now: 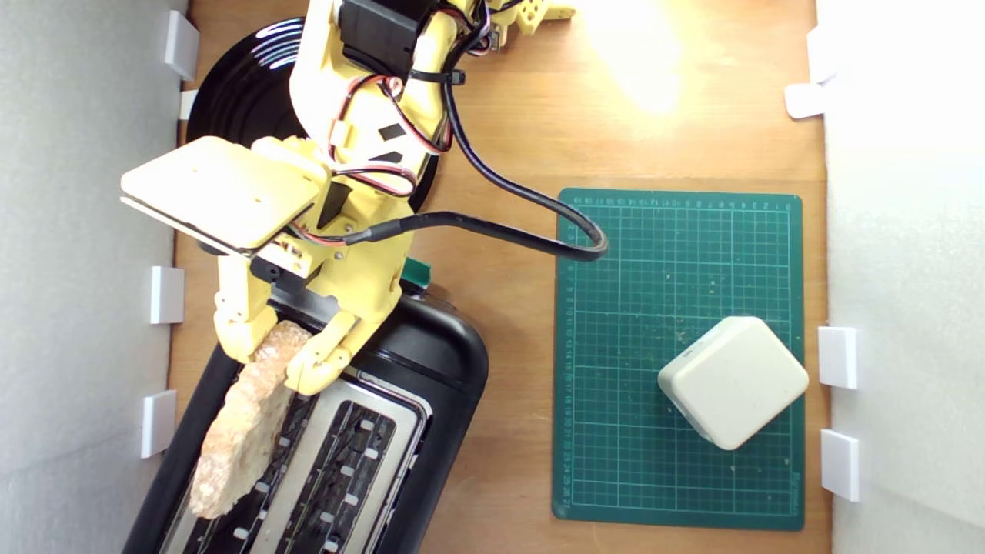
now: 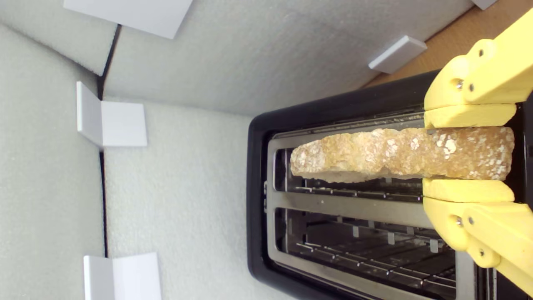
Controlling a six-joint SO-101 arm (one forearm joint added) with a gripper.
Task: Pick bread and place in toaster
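A rustic bread slice (image 1: 242,427) with tan crust is held on edge over the black toaster (image 1: 439,362) at the exterior view's lower left. My yellow gripper (image 1: 281,358) is shut on one end of the slice. In the wrist view the bread (image 2: 387,155) lies lengthwise along one slot of the toaster (image 2: 258,166), and the gripper (image 2: 468,154) pinches it between both fingers (image 2: 468,116). The other slot stands empty, its wire guides showing. How deep the bread sits in the slot I cannot tell.
A round black plate (image 1: 246,92) sits behind the arm. A green cutting mat (image 1: 616,369) at the exterior view's right bears a cream rounded-square block (image 1: 732,381). White foam walls with white brackets (image 1: 165,295) close both sides. A black cable (image 1: 539,231) loops over the table.
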